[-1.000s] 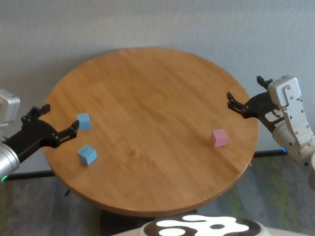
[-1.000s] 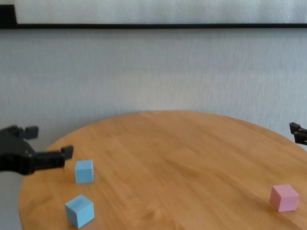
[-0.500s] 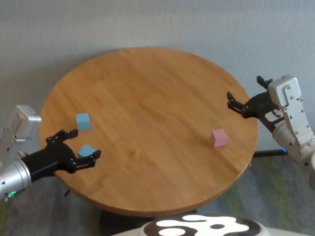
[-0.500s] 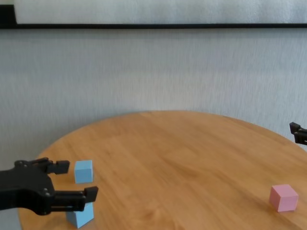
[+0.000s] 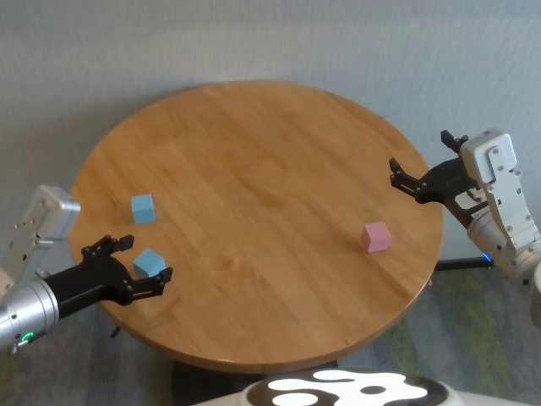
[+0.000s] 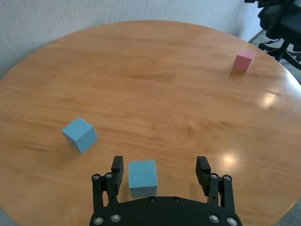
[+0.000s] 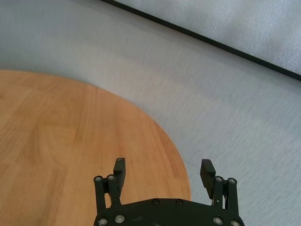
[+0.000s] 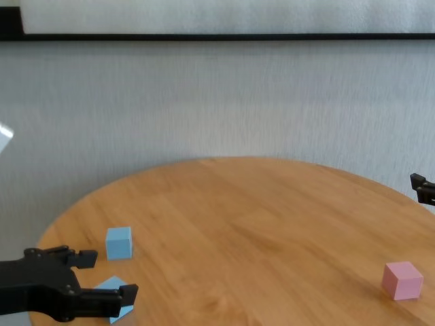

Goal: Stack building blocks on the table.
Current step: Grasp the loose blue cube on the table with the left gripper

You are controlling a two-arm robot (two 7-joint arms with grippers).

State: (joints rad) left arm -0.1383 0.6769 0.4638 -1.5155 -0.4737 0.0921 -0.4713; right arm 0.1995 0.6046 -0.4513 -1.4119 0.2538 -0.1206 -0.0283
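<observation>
While the big round table with its honey-brown wooden top sits in front of a plain grey wall, the black left gripper hangs low over the table's near left edge. Its two fingers are spread wide, with one small light blue cube sitting between them. I cannot tell if the fingers touch that cube; in the left wrist view there looks to be a gap on each side.

The other small light blue cube rests on the table just beside the first, a bit farther from the robot. It lies to the side of the open fingers, not between them.

The small pink cube sits alone near the right side of the table, well apart from the two blue ones. No cube is on top of another.

The black right gripper waits in the air by the table's right edge, fingers spread wide and holding nothing. The pink cube is near it.

A black office chair stands on the floor past the table.
</observation>
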